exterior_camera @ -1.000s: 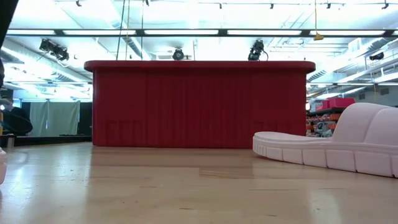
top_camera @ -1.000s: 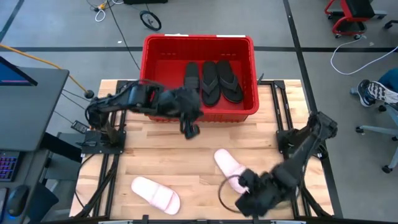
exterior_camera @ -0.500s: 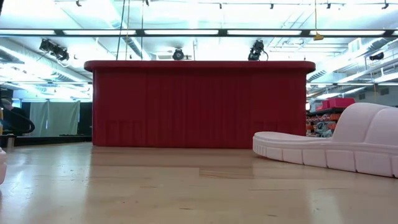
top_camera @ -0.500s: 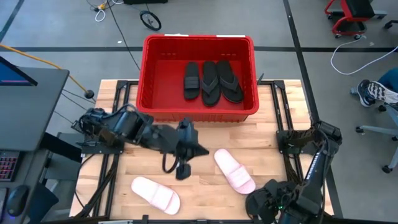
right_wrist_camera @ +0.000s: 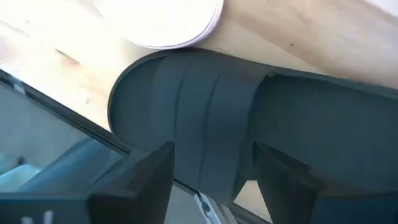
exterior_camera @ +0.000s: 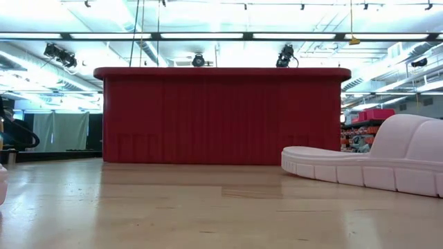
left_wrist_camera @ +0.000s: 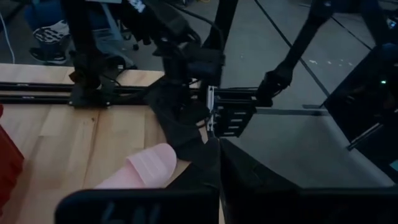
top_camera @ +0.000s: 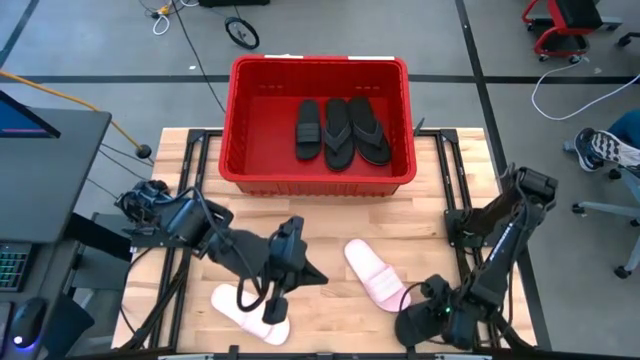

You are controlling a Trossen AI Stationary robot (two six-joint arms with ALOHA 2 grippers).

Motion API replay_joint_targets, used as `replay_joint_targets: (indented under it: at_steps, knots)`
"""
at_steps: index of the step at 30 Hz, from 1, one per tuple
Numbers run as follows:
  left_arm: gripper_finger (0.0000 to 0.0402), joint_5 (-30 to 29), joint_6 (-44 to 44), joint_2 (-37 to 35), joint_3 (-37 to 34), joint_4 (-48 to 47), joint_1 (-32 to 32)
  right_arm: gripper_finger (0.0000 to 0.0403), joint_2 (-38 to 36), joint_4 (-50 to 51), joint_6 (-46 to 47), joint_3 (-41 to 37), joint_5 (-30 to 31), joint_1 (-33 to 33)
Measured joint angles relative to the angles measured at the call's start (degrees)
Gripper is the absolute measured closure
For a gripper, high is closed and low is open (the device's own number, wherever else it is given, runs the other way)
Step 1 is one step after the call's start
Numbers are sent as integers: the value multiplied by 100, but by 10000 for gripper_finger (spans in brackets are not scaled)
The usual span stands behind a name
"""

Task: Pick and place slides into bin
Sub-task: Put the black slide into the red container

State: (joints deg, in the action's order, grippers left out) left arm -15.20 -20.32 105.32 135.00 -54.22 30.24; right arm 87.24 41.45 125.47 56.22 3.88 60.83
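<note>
The red bin (top_camera: pixel 318 170) stands at the table's far middle and holds three black sandals (top_camera: pixel 340 130). Two pale pink slides lie soles down on the wood, one right of centre (top_camera: pixel 377 275) and one near the front left (top_camera: pixel 240 308). The right one also shows in the low view (exterior_camera: pixel 374 162). My left gripper (top_camera: pixel 318 279) hovers between them, partly over the left slide, pointing toward the right slide (left_wrist_camera: pixel 144 169), fingers together and empty. My right gripper (top_camera: pixel 412 318) is open and empty at the near right edge, just short of the right slide's toe.
The bin's red wall (exterior_camera: pixel 221 117) fills the far side in the low view. Black frame rails (top_camera: pixel 455 215) run along the table's left and right sides. A person's blue-white sneaker (top_camera: pixel 600 148) shows on the floor at the right. Bare wood lies between bin and slides.
My left gripper has swung from the bin's front wall toward the table's near edge and now hangs between the two pink slides. My right gripper has drawn back from the right slide's toe toward the near right corner. Both pink slides have stayed where they were.
</note>
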Motion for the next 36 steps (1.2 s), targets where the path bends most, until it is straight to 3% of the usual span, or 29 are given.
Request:
replay_joint_targets:
  at_steps: [6,12,16,22,28,31,36]
  knots:
    - [387,0,-4,0,0,-92,30,190,-256,-1708,-6,-813,-20,4]
    - [379,-7,-7,0,0,-102,25,206,-178,-1998,-157,-1035,94,8]
    - [388,-7,-7,0,0,-100,13,256,-209,-2043,-610,-968,233,8]
    - [396,-9,-72,2,0,-98,11,384,-220,-2066,-679,-855,264,172]
    - [378,-12,-633,2,0,-94,8,387,-229,-2117,-839,23,124,395]
    - [373,-10,-918,2,0,-42,8,393,-233,-2029,-2097,766,487,447]
    - [382,-7,-1008,-12,0,78,-14,389,-241,-1802,-5858,2064,2139,312]
